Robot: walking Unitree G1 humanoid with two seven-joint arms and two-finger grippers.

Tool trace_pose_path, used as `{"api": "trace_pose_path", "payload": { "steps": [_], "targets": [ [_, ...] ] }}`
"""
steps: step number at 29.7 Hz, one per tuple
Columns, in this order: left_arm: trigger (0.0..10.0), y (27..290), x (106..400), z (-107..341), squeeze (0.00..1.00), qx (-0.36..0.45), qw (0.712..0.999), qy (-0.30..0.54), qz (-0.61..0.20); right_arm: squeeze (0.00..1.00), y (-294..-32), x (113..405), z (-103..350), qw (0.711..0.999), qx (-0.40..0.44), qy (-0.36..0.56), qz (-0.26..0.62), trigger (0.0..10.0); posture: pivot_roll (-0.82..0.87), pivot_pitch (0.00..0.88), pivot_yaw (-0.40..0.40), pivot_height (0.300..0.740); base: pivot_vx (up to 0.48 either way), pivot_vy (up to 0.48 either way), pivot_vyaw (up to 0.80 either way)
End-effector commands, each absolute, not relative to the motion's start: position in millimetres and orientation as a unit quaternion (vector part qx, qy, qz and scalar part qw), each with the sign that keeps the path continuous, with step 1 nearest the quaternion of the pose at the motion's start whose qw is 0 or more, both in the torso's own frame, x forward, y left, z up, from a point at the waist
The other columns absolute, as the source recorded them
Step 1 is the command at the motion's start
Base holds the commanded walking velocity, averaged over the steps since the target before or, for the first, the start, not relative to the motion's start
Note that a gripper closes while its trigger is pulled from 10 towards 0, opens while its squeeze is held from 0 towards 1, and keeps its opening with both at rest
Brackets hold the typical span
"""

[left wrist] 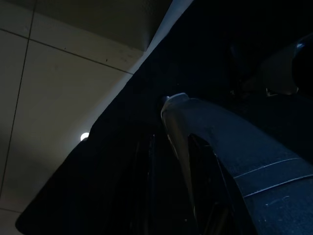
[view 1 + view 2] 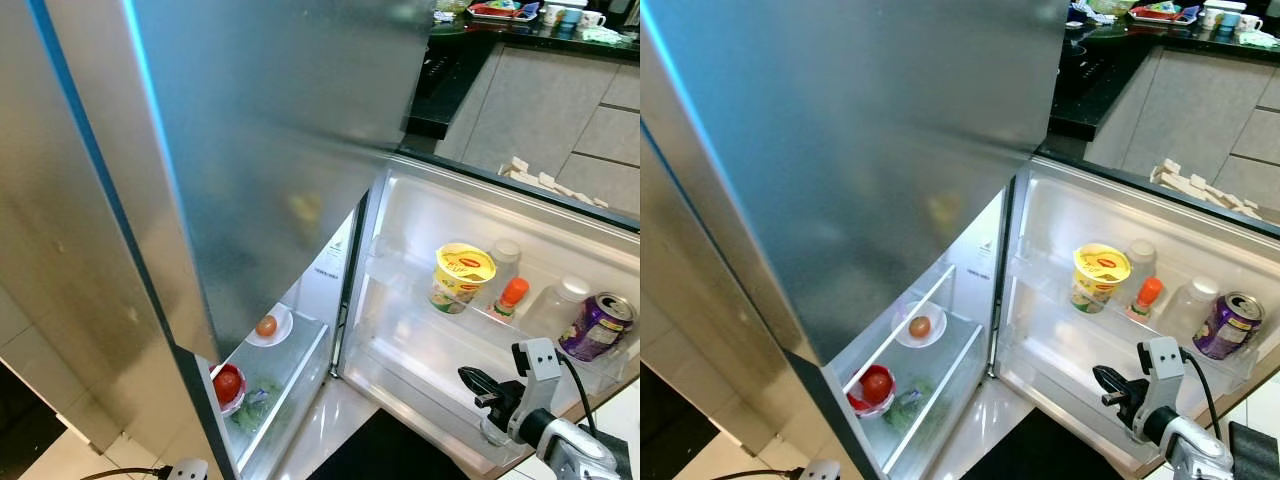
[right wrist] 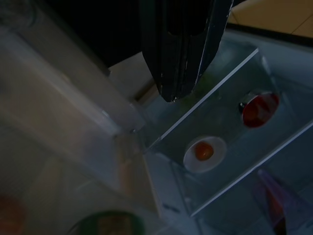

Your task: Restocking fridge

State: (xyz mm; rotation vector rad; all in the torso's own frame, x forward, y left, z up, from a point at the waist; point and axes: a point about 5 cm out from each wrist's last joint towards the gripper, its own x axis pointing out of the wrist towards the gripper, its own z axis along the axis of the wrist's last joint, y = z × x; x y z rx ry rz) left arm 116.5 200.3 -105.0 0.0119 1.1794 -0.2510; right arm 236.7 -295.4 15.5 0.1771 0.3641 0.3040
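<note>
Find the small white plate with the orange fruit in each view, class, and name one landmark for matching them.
Left eye: white plate on the glass shelf, low centre-left.
Right eye: same shelf.
Left wrist: absent.
Right wrist: below centre.
Shared landmark: red bowl beside it.

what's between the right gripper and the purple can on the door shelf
The door shelf's clear front rail stands between them. The right gripper, fingers shut, hovers in front of the open fridge door, below and to the left of the purple can. The can stands in the door shelf behind its clear front rail, so the rail is the one thing to clear.
</note>
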Motion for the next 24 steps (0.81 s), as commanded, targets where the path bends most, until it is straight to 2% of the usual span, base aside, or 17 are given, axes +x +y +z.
{"api": "trace_pose_path", "payload": {
  "steps": [1, 6, 10, 24],
  "targets": [
    [10.0, 203, 103, -108, 0.00, 0.009, 0.808, 0.576, -0.122, 0.00, -306, 240, 30, 0.973, 0.102, 0.143, 0.153, 10.0, 0.03, 0.000, -0.014, 0.740, 0.000, 0.000, 0.00],
    [10.0, 202, 103, -108, 0.00, 0.009, 0.808, 0.576, -0.123, 0.00, -307, 241, 34, 0.972, 0.108, 0.130, 0.164, 10.0, 0.03, 0.000, -0.014, 0.740, 0.000, 0.000, 0.00],
    [10.0, 200, 106, -108, 0.00, 0.005, 0.810, 0.573, -0.126, 0.00, -302, 253, 60, 0.962, 0.123, 0.071, 0.235, 10.0, 0.03, 0.000, -0.018, 0.740, 0.000, 0.000, 0.00],
    [10.0, 202, 103, -109, 0.00, 0.004, 0.808, 0.576, -0.124, 0.00, -306, 261, 66, 0.971, 0.068, 0.091, 0.210, 10.0, 0.03, 0.000, -0.018, 0.740, 0.000, 0.000, 0.00]
  ]
}}
